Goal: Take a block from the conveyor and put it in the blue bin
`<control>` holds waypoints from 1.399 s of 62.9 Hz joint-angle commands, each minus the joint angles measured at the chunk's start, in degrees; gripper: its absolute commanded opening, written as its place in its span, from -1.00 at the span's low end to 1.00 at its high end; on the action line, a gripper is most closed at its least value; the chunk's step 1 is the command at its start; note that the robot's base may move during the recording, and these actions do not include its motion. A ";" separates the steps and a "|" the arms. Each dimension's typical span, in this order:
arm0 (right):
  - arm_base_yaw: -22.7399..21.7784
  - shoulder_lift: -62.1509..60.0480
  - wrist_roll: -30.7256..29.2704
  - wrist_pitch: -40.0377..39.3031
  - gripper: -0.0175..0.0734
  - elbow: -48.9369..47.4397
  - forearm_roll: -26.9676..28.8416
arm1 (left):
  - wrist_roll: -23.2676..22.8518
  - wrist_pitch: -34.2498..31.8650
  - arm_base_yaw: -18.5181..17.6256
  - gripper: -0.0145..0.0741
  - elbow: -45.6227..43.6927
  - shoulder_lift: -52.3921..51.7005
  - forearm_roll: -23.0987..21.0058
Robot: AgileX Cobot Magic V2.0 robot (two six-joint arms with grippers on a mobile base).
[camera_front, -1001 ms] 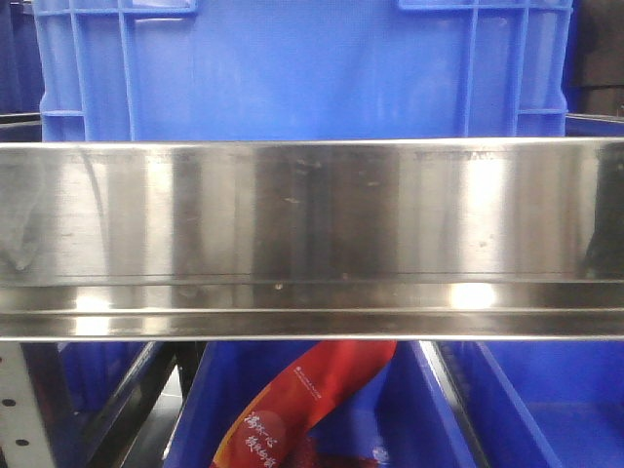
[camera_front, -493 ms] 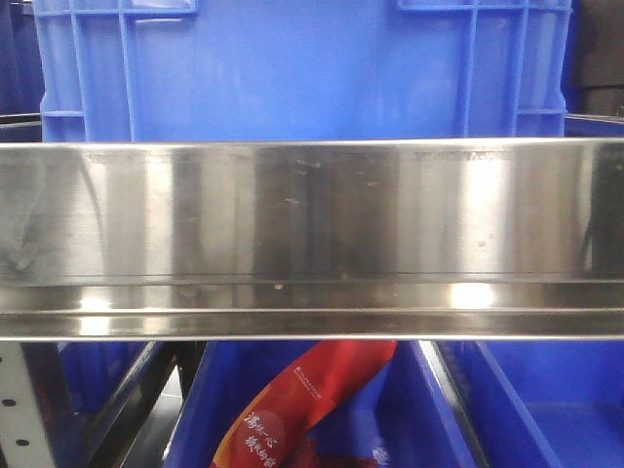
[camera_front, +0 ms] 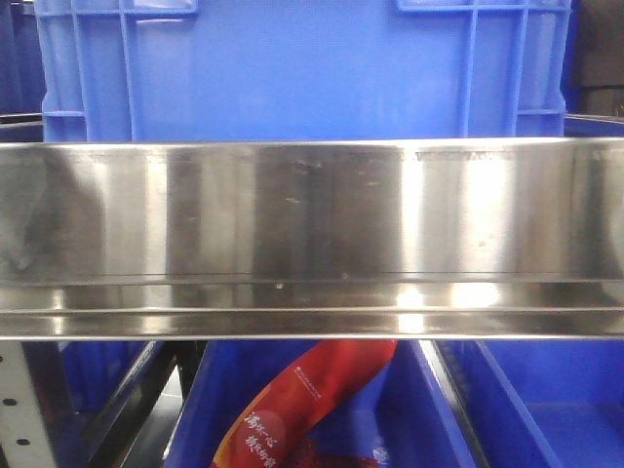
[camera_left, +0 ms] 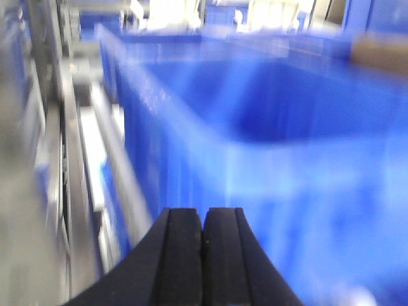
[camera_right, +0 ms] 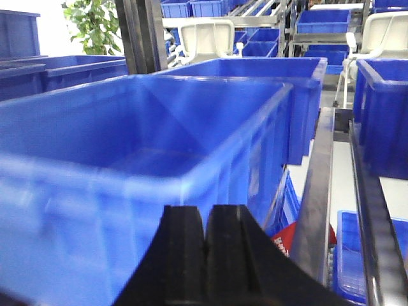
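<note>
A large blue bin (camera_front: pixel 292 73) stands behind a steel rail in the front view. It also shows in the right wrist view (camera_right: pixel 140 146), open at the top and empty as far as I can see, and blurred in the left wrist view (camera_left: pixel 274 127). My left gripper (camera_left: pixel 203 213) is shut and empty, close to the bin's side. My right gripper (camera_right: pixel 205 210) is shut and empty, in front of the bin's near wall. The conveyor and the block are out of view.
A polished steel rail (camera_front: pixel 312 234) spans the front view. Below it are more blue bins (camera_front: pixel 546 409) and a red packet (camera_front: pixel 302 400). A steel rail (camera_right: pixel 315 191) runs at the right of the right wrist view, with further blue bins (camera_right: pixel 280 70) and white chairs (camera_right: pixel 204 32) behind.
The front view's objects have not moved; only the reflections on the steel rail have shifted.
</note>
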 commanded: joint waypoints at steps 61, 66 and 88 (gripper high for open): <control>-1.54 -15.99 0.00 0.40 -0.97 10.18 -6.65 | 0.02 -2.36 0.29 -0.92 9.19 -11.37 -0.39; -4.81 -17.60 0.00 -1.45 -0.97 14.37 -6.65 | 0.02 -2.49 0.29 -0.92 9.19 -11.37 -0.39; -16.41 -24.48 0.00 -14.48 -0.97 31.46 -6.65 | 0.02 -2.49 0.29 -0.92 9.19 -11.37 -0.39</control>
